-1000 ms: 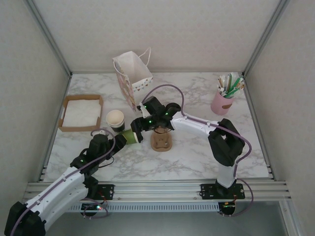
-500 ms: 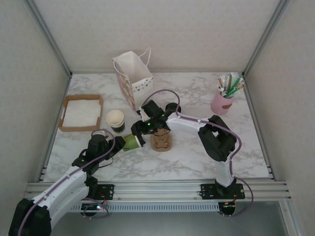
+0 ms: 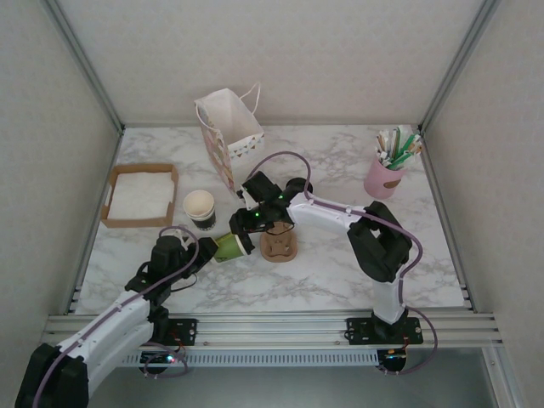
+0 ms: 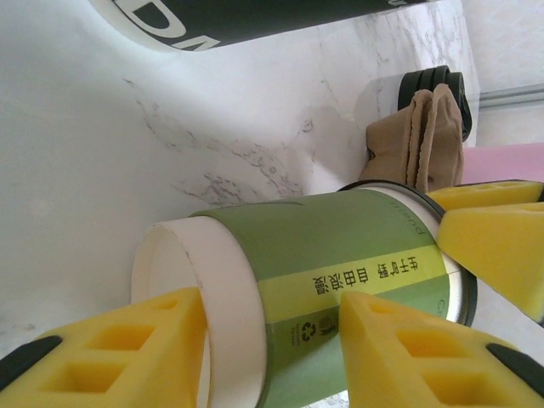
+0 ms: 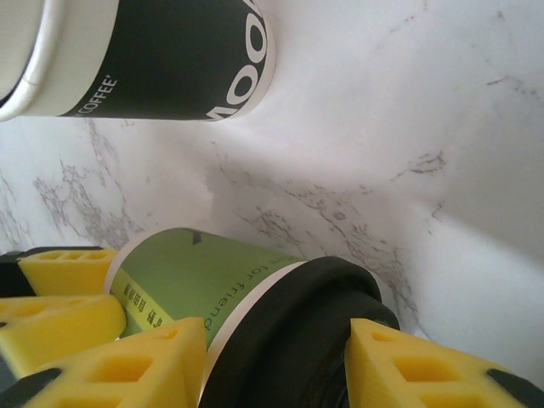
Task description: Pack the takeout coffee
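Observation:
The takeout coffee [image 3: 227, 247], a green paper cup with a black lid [image 5: 314, 340], lies on its side low over the marble table, just left of the brown cardboard carrier [image 3: 278, 245]. My left gripper [image 3: 206, 250] has its yellow pads against the cup's base end [image 4: 340, 272], one at the white bottom rim and one on the side wall. My right gripper [image 3: 247, 231] comes from the other end, and its pads [image 5: 127, 365] press either side of the lid. In the left wrist view my left gripper [image 4: 272, 353] sits at the bottom edge. The right gripper [image 5: 272, 370] sits low in its own wrist view.
A lidless stack of dark cups [image 3: 201, 208] stands just behind the held cup. A patterned paper bag [image 3: 229, 136] stands open at the back. A cardboard tray of white napkins [image 3: 140, 195] lies at the left. A pink pot of pens [image 3: 387, 174] stands at the right.
Both grippers have narrowed onto the cup. The right gripper and the cup have shifted slightly down.

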